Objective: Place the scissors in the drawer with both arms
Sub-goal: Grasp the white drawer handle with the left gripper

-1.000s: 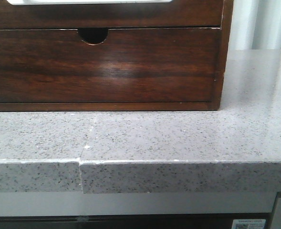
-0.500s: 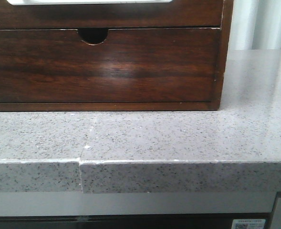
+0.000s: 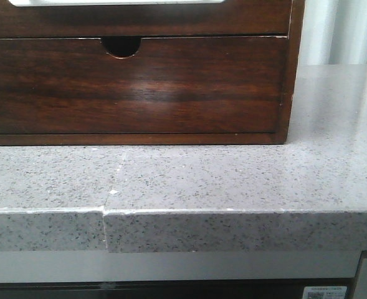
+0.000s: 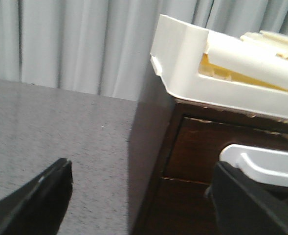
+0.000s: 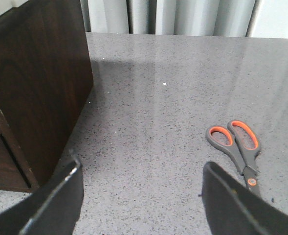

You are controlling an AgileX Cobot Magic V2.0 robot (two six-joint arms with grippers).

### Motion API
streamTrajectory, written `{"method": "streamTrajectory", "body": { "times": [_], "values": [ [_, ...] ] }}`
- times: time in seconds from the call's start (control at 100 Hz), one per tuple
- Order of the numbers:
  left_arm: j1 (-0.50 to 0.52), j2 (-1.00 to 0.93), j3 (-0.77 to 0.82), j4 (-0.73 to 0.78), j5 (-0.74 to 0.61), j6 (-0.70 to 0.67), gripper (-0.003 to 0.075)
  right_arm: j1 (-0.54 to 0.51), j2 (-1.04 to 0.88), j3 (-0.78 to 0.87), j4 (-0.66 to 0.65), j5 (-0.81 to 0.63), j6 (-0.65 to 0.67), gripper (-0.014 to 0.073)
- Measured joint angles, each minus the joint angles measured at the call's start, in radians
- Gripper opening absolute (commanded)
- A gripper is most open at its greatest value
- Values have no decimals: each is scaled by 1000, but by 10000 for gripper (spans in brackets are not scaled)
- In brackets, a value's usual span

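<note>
Scissors [image 5: 237, 149], grey with orange-lined handles, lie flat on the speckled grey counter [image 5: 173, 98], well apart from the dark wooden cabinet [image 5: 36, 83] at their 9 o'clock. Right gripper [image 5: 141, 196] hovers with jaws spread, empty. Left gripper [image 4: 144, 196] likewise stands wide apart, empty, beside the cabinet, under a white tray [image 4: 183, 63].

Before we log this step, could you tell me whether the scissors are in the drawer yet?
Not yet. The scissors lie flat on the grey countertop, closed, beside the open right gripper, apart from the wooden cabinet.
</note>
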Motion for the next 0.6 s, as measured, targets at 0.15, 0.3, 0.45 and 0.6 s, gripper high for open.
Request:
{"method": "streamTrajectory", "body": {
  "times": [0.15, 0.3, 0.45, 0.6],
  "values": [
    [0, 12, 39, -283, -5, 0, 545, 0, 0, 0, 16, 0, 0, 461],
    [0, 81, 52, -484, 12, 0, 545, 0, 0, 0, 18, 0, 0, 461],
    [0, 208, 52, -595, 73, 8, 545, 0, 0, 0, 18, 0, 0, 461],
    [0, 338, 30, -734, 149, 149, 529, 0, 0, 0, 18, 0, 0, 461]
  ]
}}
